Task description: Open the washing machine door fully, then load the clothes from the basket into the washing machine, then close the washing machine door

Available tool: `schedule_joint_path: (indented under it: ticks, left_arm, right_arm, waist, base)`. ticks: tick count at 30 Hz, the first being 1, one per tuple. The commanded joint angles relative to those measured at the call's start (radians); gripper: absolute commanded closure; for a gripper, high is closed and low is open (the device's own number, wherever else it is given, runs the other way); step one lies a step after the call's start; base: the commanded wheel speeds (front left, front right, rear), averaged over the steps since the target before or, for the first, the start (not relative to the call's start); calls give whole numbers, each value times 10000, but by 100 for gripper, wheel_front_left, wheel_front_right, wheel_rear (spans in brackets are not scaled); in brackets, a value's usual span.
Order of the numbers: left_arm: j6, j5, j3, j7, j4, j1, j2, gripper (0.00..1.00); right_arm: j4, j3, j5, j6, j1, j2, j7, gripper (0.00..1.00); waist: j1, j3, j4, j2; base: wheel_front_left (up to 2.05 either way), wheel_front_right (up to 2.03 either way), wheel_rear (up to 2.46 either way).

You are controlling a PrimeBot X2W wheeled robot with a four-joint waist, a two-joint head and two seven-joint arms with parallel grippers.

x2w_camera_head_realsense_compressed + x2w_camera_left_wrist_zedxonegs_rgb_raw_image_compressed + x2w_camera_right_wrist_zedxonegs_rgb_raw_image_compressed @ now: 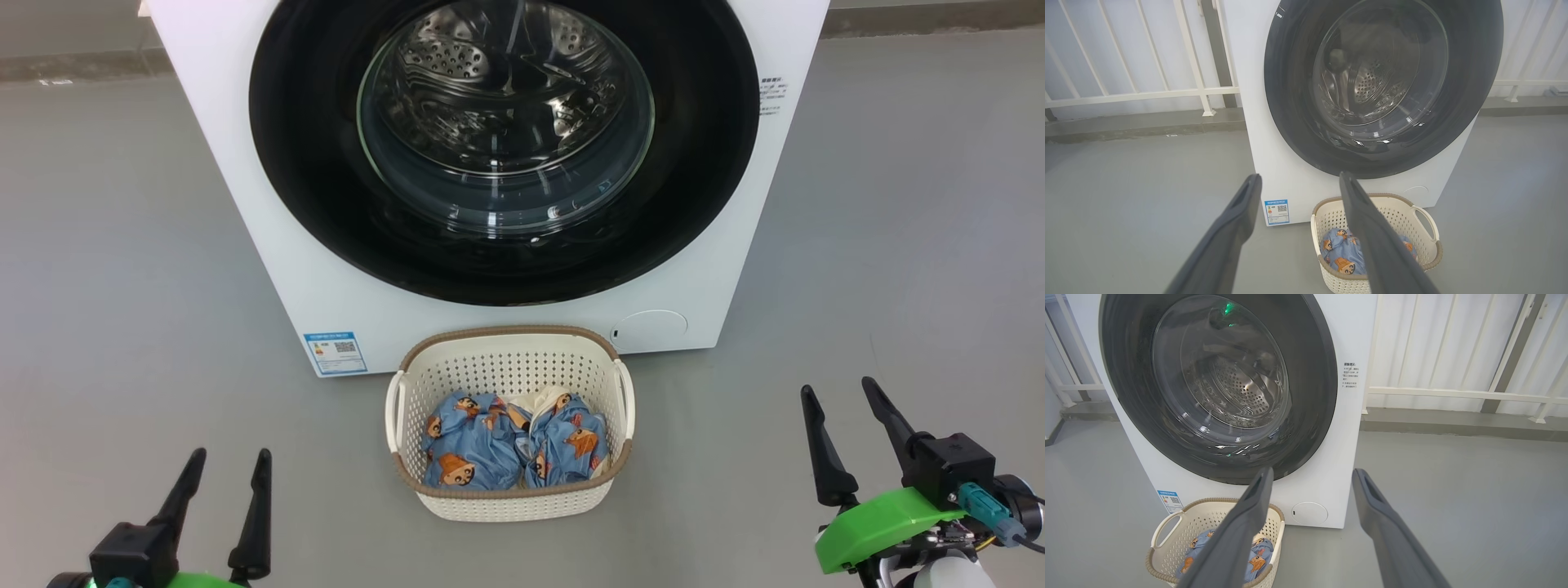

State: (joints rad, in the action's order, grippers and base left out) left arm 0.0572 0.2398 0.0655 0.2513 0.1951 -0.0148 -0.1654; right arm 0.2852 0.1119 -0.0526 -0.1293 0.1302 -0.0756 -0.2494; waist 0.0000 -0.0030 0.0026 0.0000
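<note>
The washing machine (pixel 245 163) is a white, smooth-panelled box. Its door (pixel 504 122) is round, with a wide glossy black rim and bulging clear glass. It sits closed against the front, and a perforated steel drum shows through the glass. The basket (pixel 510 333) is cream perforated plastic with a brown woven-look rim and two side handles. It stands on the grey floor (pixel 122 286) just in front of the machine, below the door. The clothes (pixel 514 445) are crumpled light blue printed fabric with some cream cloth, lying low inside the basket. The left end effector (pixel 231 453) and right end effector (pixel 838 385) are both released and grasp nothing. They flank the basket, apart from it. Open floor extends on both sides.
</note>
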Motion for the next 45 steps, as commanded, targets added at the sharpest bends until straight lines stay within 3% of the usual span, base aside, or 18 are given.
schedule_joint_path:
  ticks: [1, 21, 45]
  left_arm:
    - [-66, -41, -371, 104, -149, -200, -192, 0]
    - [87, 166, -353, 104, -282, -190, -282, 0]
    - [39, 158, -602, 104, -672, -379, -67, 0]
  right_arm:
    - [-208, -204, 101, -14, 345, 17, -112, 0]
    - [-209, -175, -68, -14, 334, 114, -69, 0]
    - [-289, -91, -297, -14, 341, 115, -58, 0]
  waist:
    - [0, 2, 3, 0]
    - [0, 85, -6, 0]
    - [0, 421, 157, 0]
  base:
    - [0, 0, 0]
    - [8, 8, -16]
    - [95, 95, -189]
